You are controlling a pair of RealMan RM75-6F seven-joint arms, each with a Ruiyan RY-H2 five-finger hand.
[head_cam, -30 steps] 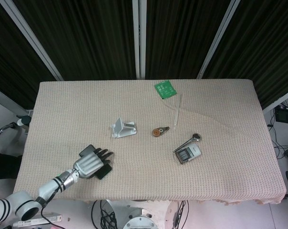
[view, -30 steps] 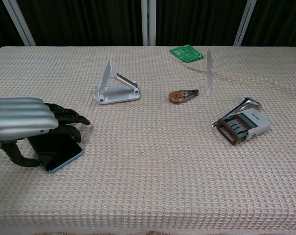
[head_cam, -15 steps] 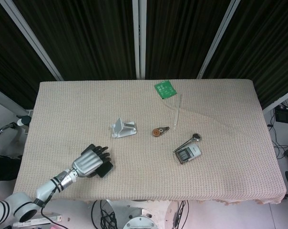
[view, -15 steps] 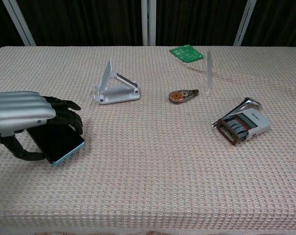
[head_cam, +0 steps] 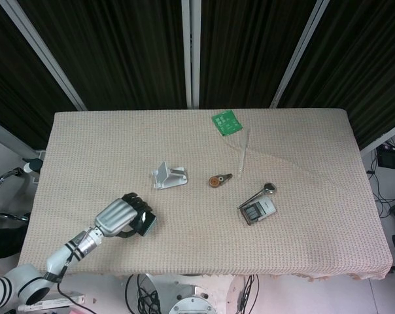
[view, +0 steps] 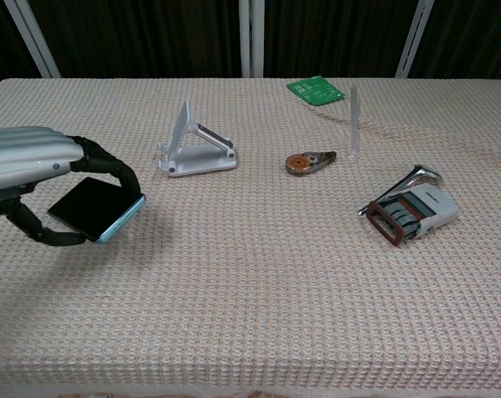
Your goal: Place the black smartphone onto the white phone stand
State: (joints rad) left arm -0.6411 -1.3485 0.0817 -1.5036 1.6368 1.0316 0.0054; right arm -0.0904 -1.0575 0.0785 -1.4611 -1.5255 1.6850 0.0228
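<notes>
My left hand (head_cam: 121,216) (view: 36,170) grips the black smartphone (view: 95,208) (head_cam: 145,223), lifted off the table near the front left, its dark screen tilted up. The white phone stand (head_cam: 168,176) (view: 194,146) sits on the cloth farther in and to the right of the hand, with nothing on it. My right hand is out of both views.
A brown tape dispenser (view: 309,162) lies right of the stand. A clear flat strip (view: 353,121) and a green card (view: 315,89) are behind it. A small grey device with a metal tool (view: 410,210) sits at the right. The table (head_cam: 315,144) is covered in beige woven cloth.
The left hand closed around the phone and raised it off the cloth, tilting it and carrying it slightly toward the stand.
</notes>
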